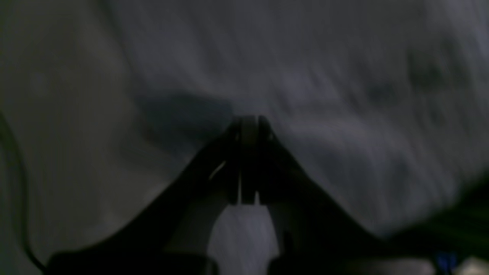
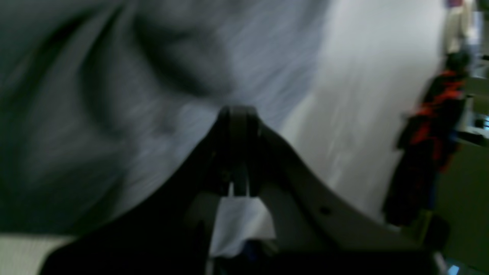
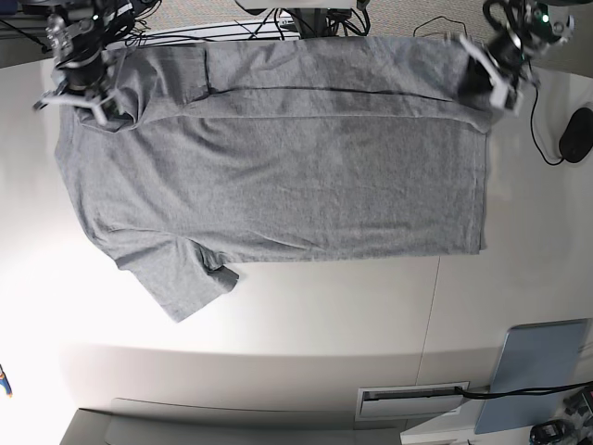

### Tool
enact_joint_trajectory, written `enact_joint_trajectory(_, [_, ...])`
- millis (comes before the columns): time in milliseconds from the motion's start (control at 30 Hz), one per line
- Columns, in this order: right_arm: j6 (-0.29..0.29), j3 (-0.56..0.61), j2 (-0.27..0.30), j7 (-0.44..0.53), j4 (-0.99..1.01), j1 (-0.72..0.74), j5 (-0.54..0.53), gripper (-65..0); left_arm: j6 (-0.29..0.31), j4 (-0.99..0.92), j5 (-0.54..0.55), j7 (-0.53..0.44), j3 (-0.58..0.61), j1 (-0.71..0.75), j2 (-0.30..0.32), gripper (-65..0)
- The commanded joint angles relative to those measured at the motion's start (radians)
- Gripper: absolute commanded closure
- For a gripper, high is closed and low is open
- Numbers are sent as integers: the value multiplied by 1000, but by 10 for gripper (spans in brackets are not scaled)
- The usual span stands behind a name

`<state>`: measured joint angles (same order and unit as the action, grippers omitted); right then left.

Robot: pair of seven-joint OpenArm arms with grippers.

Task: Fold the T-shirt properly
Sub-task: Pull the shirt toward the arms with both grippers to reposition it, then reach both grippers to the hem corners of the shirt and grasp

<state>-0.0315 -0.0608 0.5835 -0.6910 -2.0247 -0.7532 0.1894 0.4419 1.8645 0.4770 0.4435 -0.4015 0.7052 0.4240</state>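
- T-shirt [image 3: 278, 158]: heather-grey, spread plain side up across the far half of the white tabletop [image 3: 306, 315], its long axis running along the far edge. The strip nearest that edge is doubled over, a dark crease line marking the fold. One short sleeve [image 3: 176, 278] juts toward the near edge, on the side of the right arm.
- Right pincer [image 3: 88, 97]: at the far corner of the tabletop on the base view's left, jaws pressed together, empty, in the air above the shirt's corner there. In the right wrist view [image 2: 238, 110] the fingertips meet above blurred grey fabric.
- Left pincer [image 3: 491, 83]: at the opposite far corner of the shirt, jaws likewise shut and empty above the cloth. The left wrist view [image 1: 249, 120] is dark and blurred; the tips sit together with grey fabric behind them.
- Computer mouse [image 3: 576, 135]: black, with its cable, near the tabletop's side edge by the left arm, apart from the shirt.
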Motion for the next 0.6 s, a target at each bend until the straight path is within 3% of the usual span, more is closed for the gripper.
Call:
enact_joint_trajectory(0, [9, -29, 15, 23, -18, 6, 14, 0, -12, 18, 11, -17, -10, -19, 11, -18])
enact_joint_trajectory(67, [-3, -64, 15, 40, -18, 34, 13, -18, -55, 16, 10, -16, -10, -77, 11, -134])
enact_joint_trajectory(167, [-40, -86, 15, 42, -18, 90, 13, -162, -103, 8, 10, -3, -9, -172, 11, -263])
enact_joint_trajectory(267, [-57, -84, 14, 55, -17, 156, -23, -259, -109, -46, 6, 47, -9, -288, 6, -275])
enact_joint_trajectory(433, [-57, -84, 6, 62, -17, 264, -155, -262, -105, -251, 11, 83, 0, -495, 5, -275])
enact_joint_trajectory(567, [-56, -84, 6, 53, -15, 321, -188, -262, -100, -432, 11, 81, 0, -641, 6, -275])
